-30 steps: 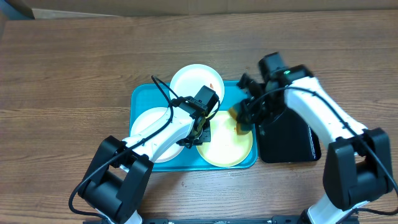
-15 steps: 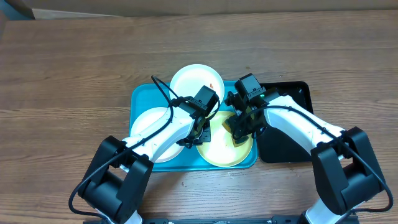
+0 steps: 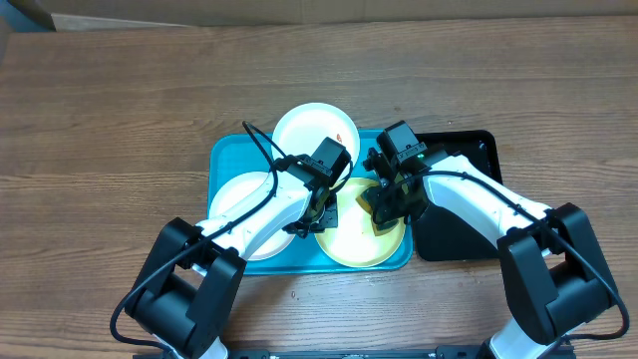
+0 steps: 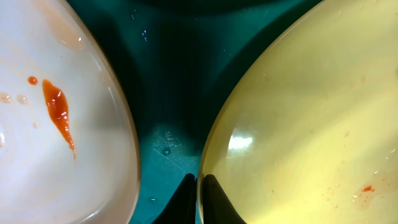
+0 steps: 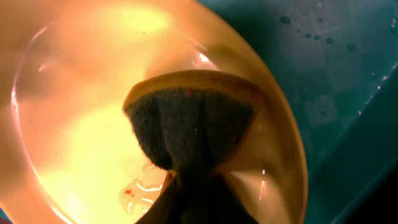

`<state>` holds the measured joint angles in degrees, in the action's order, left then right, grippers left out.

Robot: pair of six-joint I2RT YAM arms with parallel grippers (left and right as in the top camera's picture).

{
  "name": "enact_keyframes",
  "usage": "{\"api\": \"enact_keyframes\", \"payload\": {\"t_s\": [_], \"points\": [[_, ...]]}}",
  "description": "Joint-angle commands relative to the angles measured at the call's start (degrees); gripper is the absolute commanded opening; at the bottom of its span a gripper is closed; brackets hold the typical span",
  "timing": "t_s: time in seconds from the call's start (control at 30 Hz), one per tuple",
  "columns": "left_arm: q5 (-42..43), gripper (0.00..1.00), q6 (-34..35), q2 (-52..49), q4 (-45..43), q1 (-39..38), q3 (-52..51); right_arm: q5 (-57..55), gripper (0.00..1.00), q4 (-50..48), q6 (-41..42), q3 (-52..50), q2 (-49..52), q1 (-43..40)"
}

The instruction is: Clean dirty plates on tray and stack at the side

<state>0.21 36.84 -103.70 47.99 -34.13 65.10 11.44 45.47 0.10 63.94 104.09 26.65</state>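
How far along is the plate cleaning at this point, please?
Nothing is stacked yet: all three plates sit in the turquoise tray. In hand: the left gripper pinches the rim of the yellow plate while the right gripper presses the sponge onto it. Left: both white plates, red-smeared, then stacking.

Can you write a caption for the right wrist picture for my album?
The right pincer holds a sponge on the yellow plate in the blue tray.

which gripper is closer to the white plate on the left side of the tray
Left. The left gripper pinches the yellow plate at its rim, just beside that white plate. The right gripper holds a sponge on the yellow plate's far side, farther off.
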Motion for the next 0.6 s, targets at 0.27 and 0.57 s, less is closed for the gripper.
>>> {"api": "enact_keyframes", "payload": {"t_s": [0.27, 0.57], "points": [[-0.2, 0.06, -1.1, -0.8, -0.1, 0.1, 1.0, -3.3, 0.06, -3.3, 2.1, -2.6, -0.5, 0.0], [-0.2, 0.06, -1.1, -0.8, -0.2, 0.1, 1.0, 5.6, 0.07, -6.8, 0.7, -7.7, -0.4, 0.0]]}}
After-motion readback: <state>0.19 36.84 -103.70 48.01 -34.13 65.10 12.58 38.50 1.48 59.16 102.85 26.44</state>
